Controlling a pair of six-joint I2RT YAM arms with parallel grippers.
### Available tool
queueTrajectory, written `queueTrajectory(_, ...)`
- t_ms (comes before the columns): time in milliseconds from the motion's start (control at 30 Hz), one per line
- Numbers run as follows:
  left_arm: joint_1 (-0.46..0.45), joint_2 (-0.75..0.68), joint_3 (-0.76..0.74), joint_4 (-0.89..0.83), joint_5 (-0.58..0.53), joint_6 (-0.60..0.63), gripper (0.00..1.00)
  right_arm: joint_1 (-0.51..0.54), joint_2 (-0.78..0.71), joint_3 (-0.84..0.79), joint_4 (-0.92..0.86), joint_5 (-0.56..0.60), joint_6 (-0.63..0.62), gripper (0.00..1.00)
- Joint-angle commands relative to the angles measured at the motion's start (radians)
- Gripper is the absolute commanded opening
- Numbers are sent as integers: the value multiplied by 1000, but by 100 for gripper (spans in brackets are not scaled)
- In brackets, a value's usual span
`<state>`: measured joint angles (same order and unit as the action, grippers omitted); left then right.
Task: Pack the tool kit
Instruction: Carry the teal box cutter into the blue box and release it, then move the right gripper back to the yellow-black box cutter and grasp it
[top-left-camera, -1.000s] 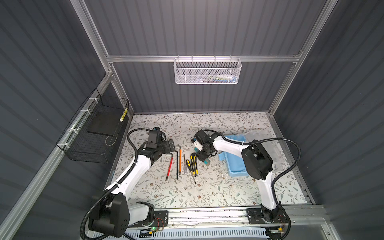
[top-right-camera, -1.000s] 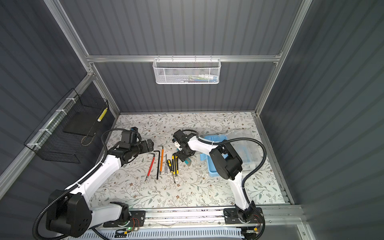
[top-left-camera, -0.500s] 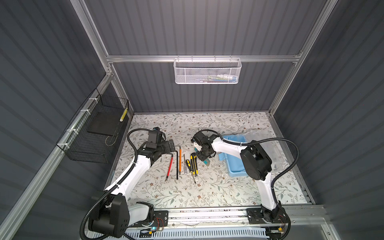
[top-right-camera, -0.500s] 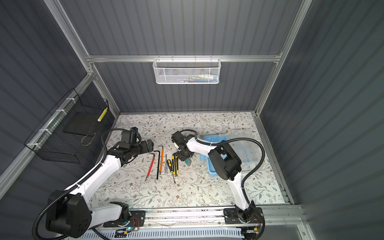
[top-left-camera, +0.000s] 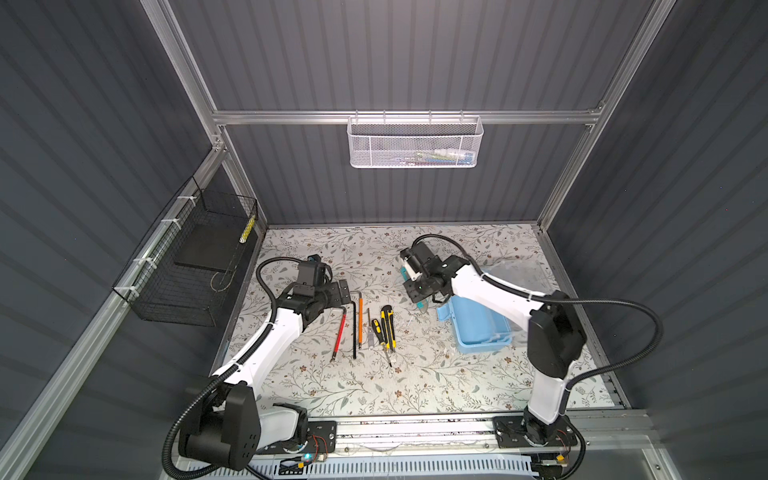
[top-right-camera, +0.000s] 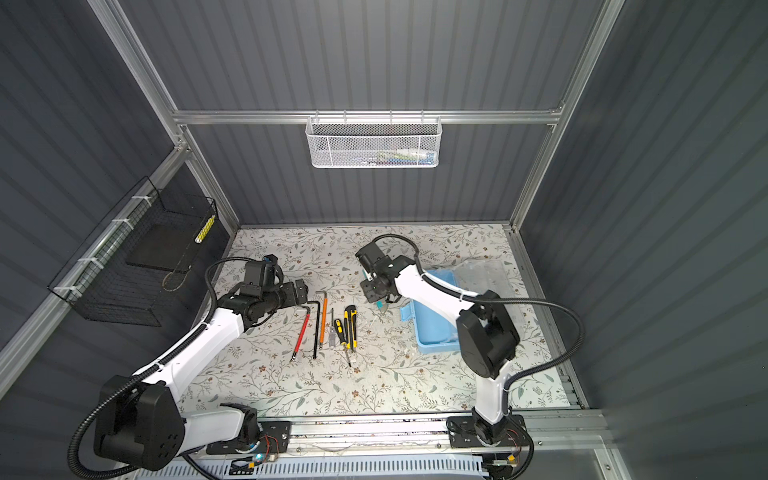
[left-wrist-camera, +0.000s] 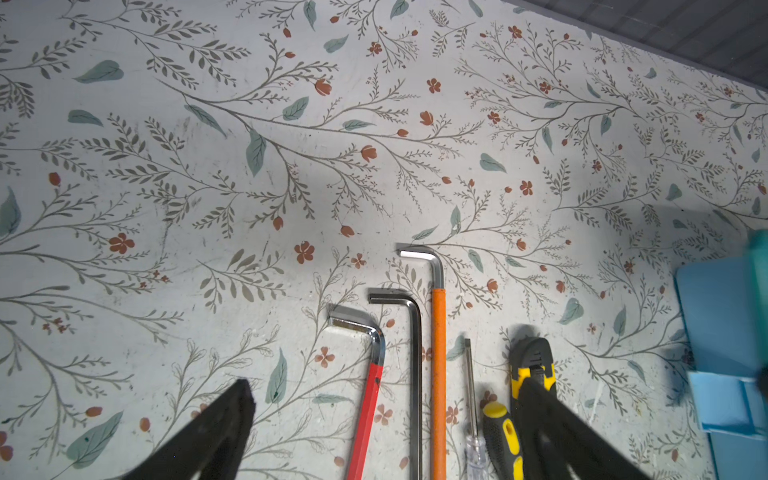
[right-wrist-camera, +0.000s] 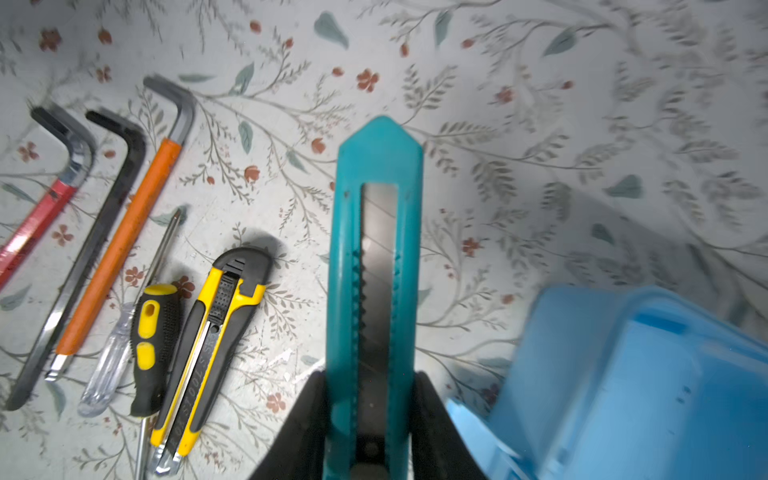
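I see the tool kit (top-left-camera: 478, 328) on the right side of the table (top-left-camera: 415, 386), a light-blue box lying open; what I can see of its inside is bare blue, though my right arm covers part of it. Its long axis runs from the near right toward the far left, and its clear lid (top-left-camera: 515, 272) lies open beyond it. The white mesh basket (top-left-camera: 415, 143) on the back rail holds a few small things I cannot make out. The black wire basket (top-left-camera: 195, 266) on the left wall holds a flat dark slab.

My right tool (right-wrist-camera: 370, 415) is clamped on a teal utility knife (right-wrist-camera: 376, 266), just beside the box's far-left end. My left tool (left-wrist-camera: 386, 419) hangs spread wide over the hex keys (left-wrist-camera: 415, 374), holding nothing.
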<state>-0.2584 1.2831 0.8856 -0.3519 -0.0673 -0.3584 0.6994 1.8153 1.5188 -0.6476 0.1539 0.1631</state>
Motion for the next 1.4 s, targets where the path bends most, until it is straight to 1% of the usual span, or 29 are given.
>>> queueTrajectory(0, 4, 14, 27, 13, 15, 15, 99, -88, -127, -72, -106, 79, 44, 20)
queueTrajectory(67, 4, 21, 24, 20, 22, 12, 99, -147, -209, -132, -123, 103, 46, 19)
queueTrajectory(167, 5, 37, 20, 35, 36, 5, 100, -245, -321, -236, -112, 106, 30, 17)
queueTrajectory(267, 5, 49, 21, 41, 50, -1, 99, -314, -378, -314, -102, 131, -5, 16)
queueTrajectory(433, 5, 49, 28, 37, 59, -4, 99, -395, -397, -411, -61, 148, -44, 15)
queueTrajectory(567, 5, 45, 33, 29, 56, 1, 99, -414, -376, -445, -10, 133, -69, 16)
queueTrajectory(633, 5, 48, 35, 28, 54, -1, 99, -417, -346, -450, 3, 134, -76, 18)
queueTrajectory(767, 4, 44, 36, 21, 54, -1, 99, -417, -296, -428, -3, 143, -70, 23)
queueTrajectory(900, 5, 39, 41, 14, 49, 0, 99, -416, -289, -411, -2, 136, -69, 39)
queueTrajectory(1000, 4, 38, 68, -15, 58, 7, 100, -412, -289, -375, -30, 154, -65, 54)
queueTrajectory(1067, 4, 31, 80, -22, 58, 10, 99, -389, -295, -341, -63, 179, -59, 60)
queueTrajectory(1167, 4, 18, 79, -20, 32, 13, 99, -316, -322, -290, -102, 247, -32, 64)
queueTrajectory(1200, 5, 15, 78, -22, 28, 15, 99, -278, -335, -276, -101, 247, -17, 64)
queueTrajectory(1233, 4, 15, 77, -24, 24, 15, 99, -247, -344, -273, -89, 238, 5, 65)
queueTrajectory(1267, 4, 16, 76, -24, 21, 15, 99, -208, -355, -274, -59, 199, 33, 66)
queueTrajectory(1300, 5, 18, 74, -24, 21, 14, 99, -172, -360, -284, -15, 131, 64, 68)
queueTrajectory(1367, 4, 20, 70, -23, 24, 9, 99, -104, -355, -333, 114, -2, 133, 67)
